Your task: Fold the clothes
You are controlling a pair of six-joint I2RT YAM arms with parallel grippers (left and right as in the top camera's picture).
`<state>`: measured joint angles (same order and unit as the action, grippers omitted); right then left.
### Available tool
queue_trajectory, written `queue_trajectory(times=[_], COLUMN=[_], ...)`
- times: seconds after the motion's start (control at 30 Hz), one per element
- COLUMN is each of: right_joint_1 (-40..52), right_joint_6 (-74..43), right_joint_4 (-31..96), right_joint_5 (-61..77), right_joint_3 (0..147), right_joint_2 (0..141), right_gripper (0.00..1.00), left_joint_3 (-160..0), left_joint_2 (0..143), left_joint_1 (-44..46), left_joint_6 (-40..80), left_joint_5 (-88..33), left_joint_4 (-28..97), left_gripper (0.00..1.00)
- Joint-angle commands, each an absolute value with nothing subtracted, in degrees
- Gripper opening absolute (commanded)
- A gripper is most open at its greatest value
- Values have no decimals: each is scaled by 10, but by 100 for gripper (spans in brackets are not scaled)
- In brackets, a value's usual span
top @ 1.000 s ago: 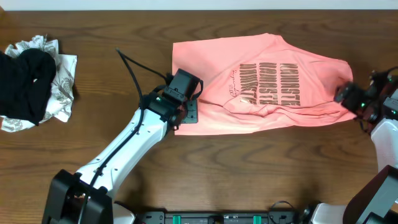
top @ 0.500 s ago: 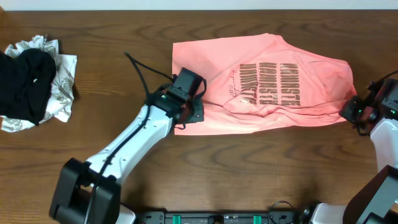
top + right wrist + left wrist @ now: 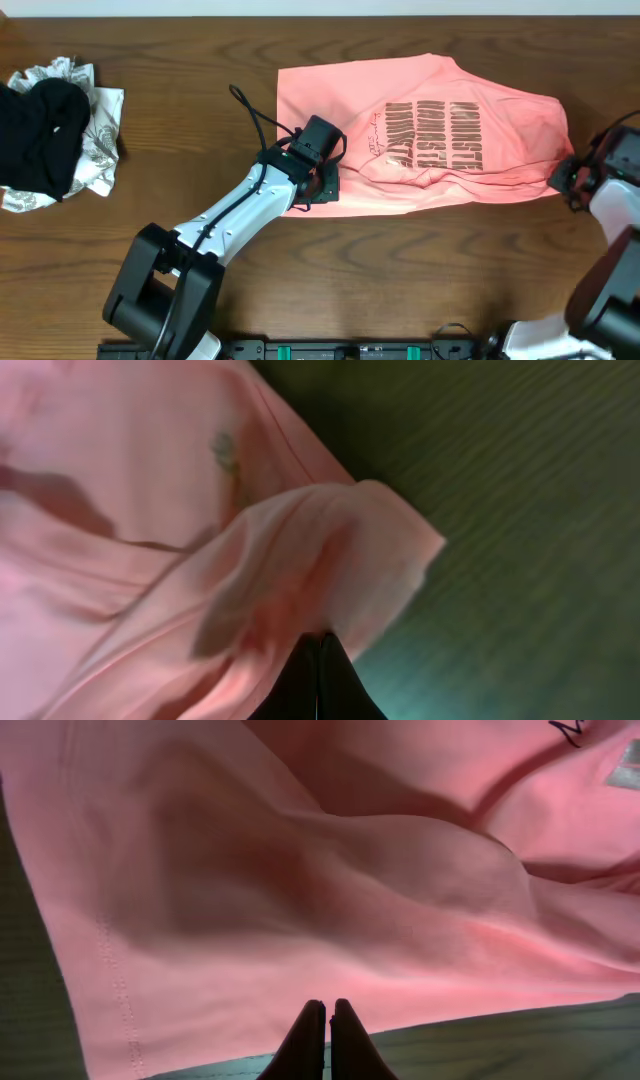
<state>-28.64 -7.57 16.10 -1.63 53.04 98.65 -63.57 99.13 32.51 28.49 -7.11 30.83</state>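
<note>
The clothes [image 3: 430, 130] are a salmon-pink T-shirt with dark block lettering, lying crumpled on the wooden table [image 3: 420, 280] at centre right. My left gripper [image 3: 325, 188] sits at the shirt's near edge towards its left corner. In the left wrist view its jaws [image 3: 328, 1005] are shut, tips just above the hem of the pink fabric [image 3: 300, 870]. My right gripper [image 3: 562, 180] is at the shirt's near right corner. In the right wrist view it [image 3: 320, 637] is shut, with a bunched fold of pink cloth [image 3: 330, 560] gathered at its tips.
A heap of black and white patterned garments [image 3: 50, 130] lies at the far left edge of the table. The left arm's black cable [image 3: 250, 115] loops above the arm. Bare wood runs along the front of the table.
Both grippers have gone from open to shut at the shirt's near edge. The left gripper slid right along the hem; the right one shifted slightly down at the corner.
</note>
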Motion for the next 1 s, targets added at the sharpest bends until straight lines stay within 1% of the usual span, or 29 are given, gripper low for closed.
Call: queue_trajectory(times=[0.0, 0.2, 0.33, 0.6, 0.97], right_joint_1=[-282, -281, -281, -281, -281], right_joint_6=[-65, -66, -66, -66, -68], right_joint_4=[147, 132, 134, 142, 146], right_joint_5=[-26, -25, -19, 6, 20], right_joint_3=[535, 535, 535, 535, 535], right_joint_2=[1029, 1081, 1081, 1081, 1081], right_gripper=[1, 1, 1, 1, 1], left_joint_3=[-632, -630, -626, -601, -599], left_joint_2=[996, 996, 997, 1005, 1055], left_joint_1=[325, 324, 324, 324, 324], left_joint_6=[281, 282, 282, 284, 308], left_joint_5=[-55, -28, -6, -6, -8], left_joint_4=[308, 314, 314, 283, 270], left_gripper=[6, 6, 6, 6, 7])
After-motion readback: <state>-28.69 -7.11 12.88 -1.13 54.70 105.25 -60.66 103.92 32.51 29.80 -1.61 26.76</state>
